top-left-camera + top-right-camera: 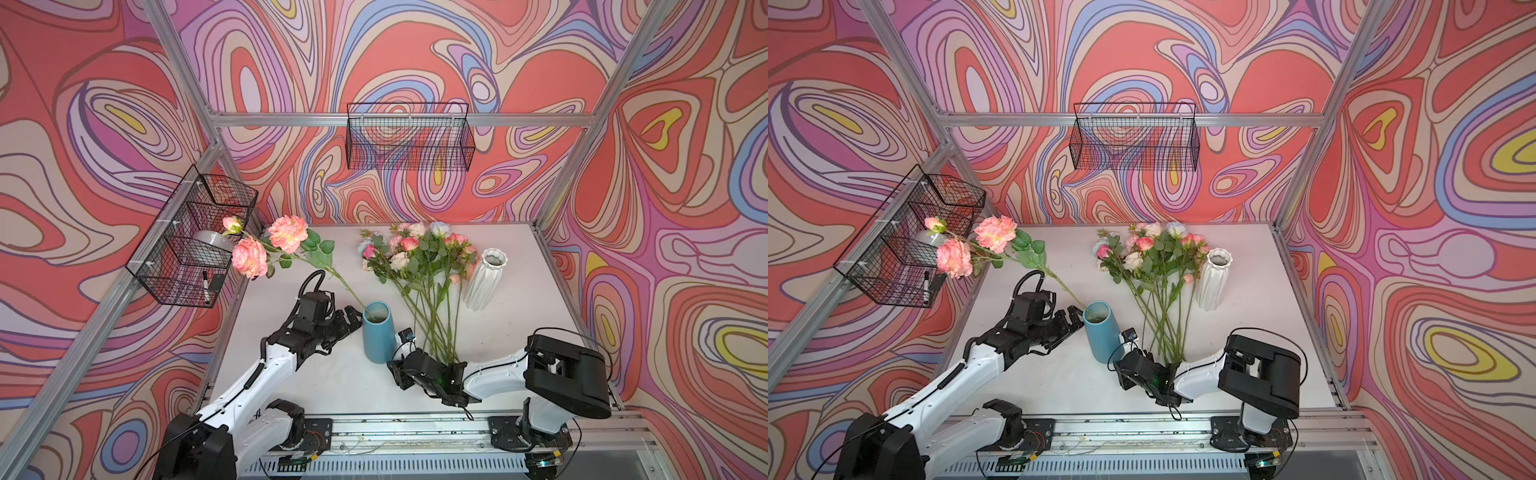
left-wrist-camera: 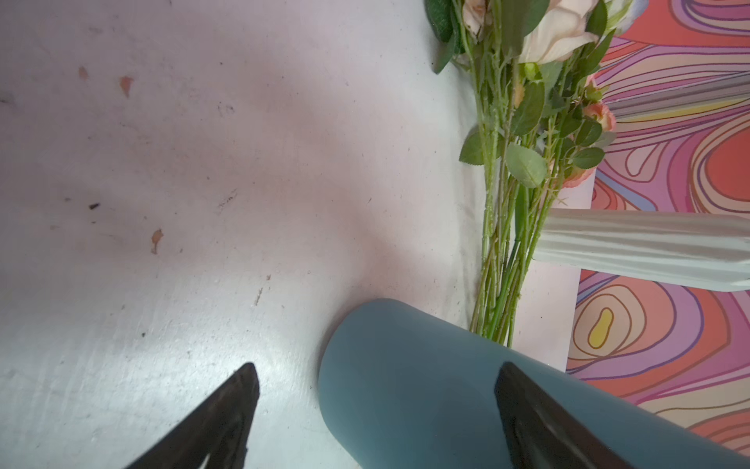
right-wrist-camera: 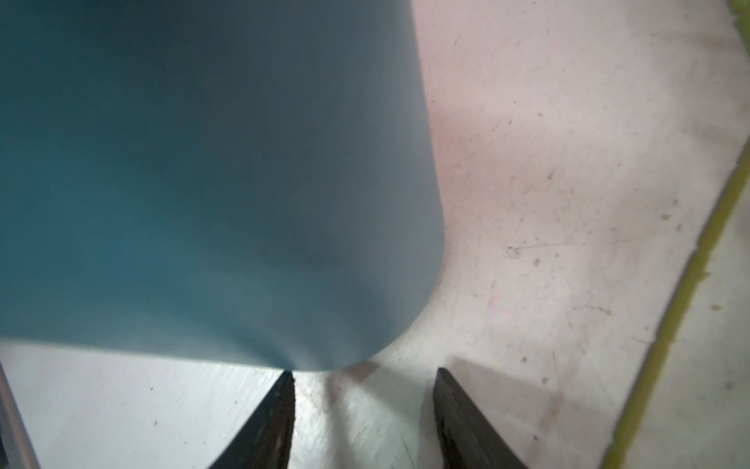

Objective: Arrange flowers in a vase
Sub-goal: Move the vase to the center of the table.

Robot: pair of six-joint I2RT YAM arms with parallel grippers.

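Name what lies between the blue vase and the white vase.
The loose flowers lie flat there, stems between blue vase and white vase, in both top views.

1. Blue vase (image 1: 379, 332): plain cylinder, upright, front centre of the table.
2. Peony sprig (image 1: 286, 233): three pink-peach blooms; stem foot inside the blue vase, leaning steeply rear-left.
3. Loose flowers (image 1: 415, 257): pink, cream and pale blue roses, lying flat, stems converging frontward, between the vases.
4. White vase (image 1: 484, 282): ribbed, upright, just beside the bunch.
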